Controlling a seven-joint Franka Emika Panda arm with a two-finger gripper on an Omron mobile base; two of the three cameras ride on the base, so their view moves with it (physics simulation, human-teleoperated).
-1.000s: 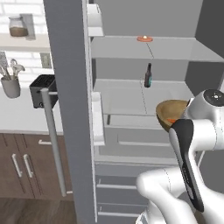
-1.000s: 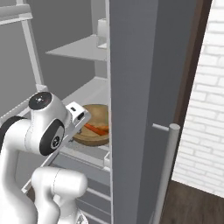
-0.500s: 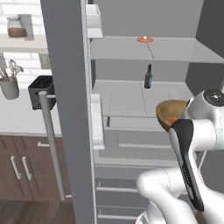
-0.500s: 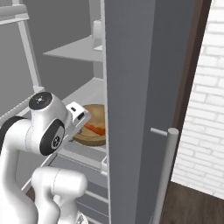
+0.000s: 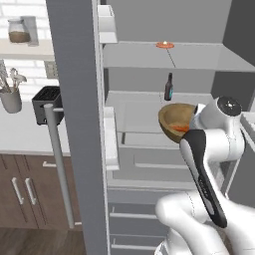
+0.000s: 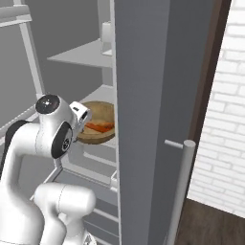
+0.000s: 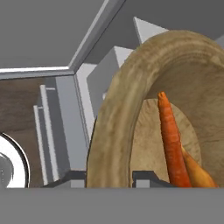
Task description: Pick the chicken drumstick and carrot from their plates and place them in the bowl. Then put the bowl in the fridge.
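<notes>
Between my fingertips (image 7: 148,177) sits the thick wall of the bowl (image 7: 131,109): one dark tip shows outside the rim and one inside, so my gripper (image 7: 109,178) is clamped on that wall, jaws narrow, with nothing else in them. Just past the inner tip the carrot (image 7: 170,140) lies in the bowl's hollow, its long axis running straight away from my hand, tip pointing toward the far rim. Beside it, lower and to one side, is the orange-brown end of the chicken drumstick (image 7: 197,173), touching the carrot or very nearly so. Both are inside the bowl, so I judge the loading done and only the placing left.

From the base cameras, the bowl (image 5: 177,121) hangs tilted at the end of my arm, its open mouth turned partly sideways instead of straight up, in front of the middle shelf (image 5: 137,107) of the open fridge (image 5: 74,99). In the right base view the bowl (image 6: 98,122) is level with that shelf and the carrot (image 6: 100,128) shows as a red streak inside it. Whether its base touches the shelf I cannot tell.

What the next move turns on, as I read it: the shelf lies ahead of and slightly under the bowl, so I must carry it forward and level it before letting go, or the contents could slide toward the low rim. Farther in, a dark bottle (image 5: 169,87) stands at the back of the same shelf, near my path, and a small orange thing (image 5: 165,45) rests on the shelf above.
</notes>
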